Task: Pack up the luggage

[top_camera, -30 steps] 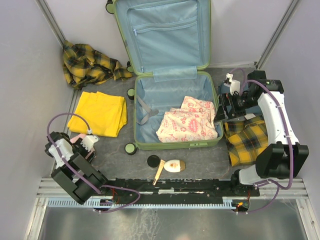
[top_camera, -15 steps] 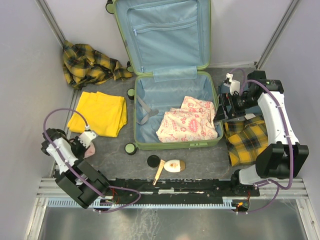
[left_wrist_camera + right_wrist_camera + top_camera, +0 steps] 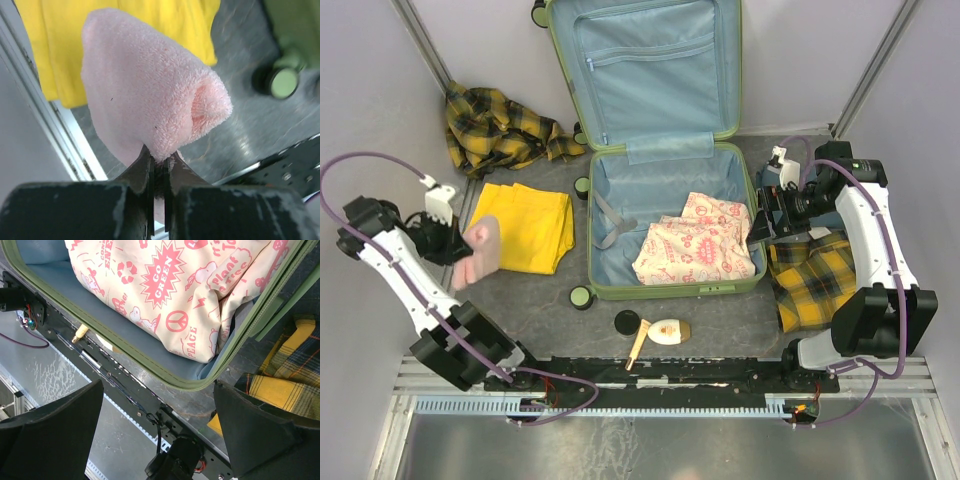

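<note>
The luggage [image 3: 665, 291], a lime-green suitcase, lies open in the middle with its blue-lined lid leaning on the back wall. A white cloth with pink print [image 3: 700, 250] lies in its right half. My left gripper [image 3: 455, 243] hangs above the table at the left, shut on a fluffy pink cloth [image 3: 478, 250]. In the left wrist view the pink cloth [image 3: 150, 90] bulges out from the pinched left gripper [image 3: 159, 160]. My right gripper [image 3: 760, 225] is open beside the suitcase's right wall. The right wrist view shows the right gripper [image 3: 160, 425] empty above the green rim [image 3: 150, 362] and the printed cloth [image 3: 165, 285].
A folded yellow cloth [image 3: 520, 225] lies left of the suitcase and a yellow plaid shirt [image 3: 495, 125] at the back left. More plaid fabric [image 3: 815, 275] lies under the right arm. A black lid [image 3: 627, 322], a tube [image 3: 668, 330] and a stick [image 3: 638, 345] sit in front.
My left gripper has shut on the pink cloth near the front left and lifted it up and back, toward the yellow cloth. The right arm has not moved.
</note>
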{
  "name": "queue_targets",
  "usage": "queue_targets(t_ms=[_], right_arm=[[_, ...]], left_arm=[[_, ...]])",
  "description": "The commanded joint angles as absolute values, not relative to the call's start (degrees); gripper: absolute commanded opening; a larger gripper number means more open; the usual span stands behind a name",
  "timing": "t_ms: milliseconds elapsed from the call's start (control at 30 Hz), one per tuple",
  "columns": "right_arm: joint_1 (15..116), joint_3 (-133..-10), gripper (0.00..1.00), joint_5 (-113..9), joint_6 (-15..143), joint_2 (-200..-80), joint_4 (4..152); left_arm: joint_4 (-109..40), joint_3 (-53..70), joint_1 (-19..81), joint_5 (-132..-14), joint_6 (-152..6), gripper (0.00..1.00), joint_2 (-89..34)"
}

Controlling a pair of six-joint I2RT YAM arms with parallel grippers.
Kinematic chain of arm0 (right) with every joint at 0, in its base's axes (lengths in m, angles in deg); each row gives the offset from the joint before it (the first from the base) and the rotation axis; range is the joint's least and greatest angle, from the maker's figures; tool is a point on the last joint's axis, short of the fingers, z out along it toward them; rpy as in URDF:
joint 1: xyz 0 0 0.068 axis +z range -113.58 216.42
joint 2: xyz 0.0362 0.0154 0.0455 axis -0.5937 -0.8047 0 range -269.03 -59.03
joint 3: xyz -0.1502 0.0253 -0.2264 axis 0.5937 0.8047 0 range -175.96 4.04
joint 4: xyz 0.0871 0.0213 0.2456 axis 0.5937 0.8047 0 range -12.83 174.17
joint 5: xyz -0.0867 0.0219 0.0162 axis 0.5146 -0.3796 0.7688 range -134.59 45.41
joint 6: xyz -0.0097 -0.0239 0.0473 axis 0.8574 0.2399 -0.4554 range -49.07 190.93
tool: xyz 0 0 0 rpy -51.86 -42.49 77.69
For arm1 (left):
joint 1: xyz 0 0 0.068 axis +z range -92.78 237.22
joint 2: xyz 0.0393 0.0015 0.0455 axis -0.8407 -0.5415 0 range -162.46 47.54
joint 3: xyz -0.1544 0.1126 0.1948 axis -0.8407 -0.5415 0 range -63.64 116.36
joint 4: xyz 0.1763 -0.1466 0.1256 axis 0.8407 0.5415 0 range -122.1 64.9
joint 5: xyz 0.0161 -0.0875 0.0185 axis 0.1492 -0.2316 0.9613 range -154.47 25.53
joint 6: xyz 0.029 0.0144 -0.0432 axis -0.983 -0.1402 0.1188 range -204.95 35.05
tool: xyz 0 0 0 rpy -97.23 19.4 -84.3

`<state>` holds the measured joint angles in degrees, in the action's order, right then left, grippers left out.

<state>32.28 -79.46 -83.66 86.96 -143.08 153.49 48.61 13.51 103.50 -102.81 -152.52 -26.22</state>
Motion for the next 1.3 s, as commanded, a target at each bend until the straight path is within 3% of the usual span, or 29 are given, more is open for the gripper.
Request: queue_targets(t_ms=[0, 100, 233, 400, 600, 833, 1267], right_arm=[[32.3, -79.4, 0.99, -85.7, 86.5, -141.4, 152.2], [32.2, -79.4, 0.99, -85.6, 86.1, -141.3, 151.9], [32.3, -78.8, 0.99, -85.3, 85.4, -141.2, 151.4], [32.3, -77.5, 0.99, -84.7, 85.0, -140.8, 150.5], [32.2, -76.0, 0.99, -84.2, 84.3, -140.8, 149.4], [32.3, -74.4, 0.99, -84.3, 83.5, -141.7, 147.7], [32.2, -73.9, 0.99, -83.2, 84.2, -143.6, 146.9]], left_arm=[[46.1, 21.5, 100.3, -113.1, -127.2, 0.03, -28.9], [37.5, 23.0, 95.6, -113.1, -113.4, 0.03, -28.4], [20.0, 19.9, 82.0, -99.7, -90.7, 0.03, -24.8], [10.7, 18.9, 68.8, -88.0, -80.2, 0.03, -25.6], [8.8, 18.4, 54.2, -75.5, -79.8, 0.03, -29.0], [5.1, 17.6, 42.3, -69.1, -82.7, 0.03, -33.3], [8.8, 47.1, 41.6, -82.1, -104.6, 0.03, -54.8]])
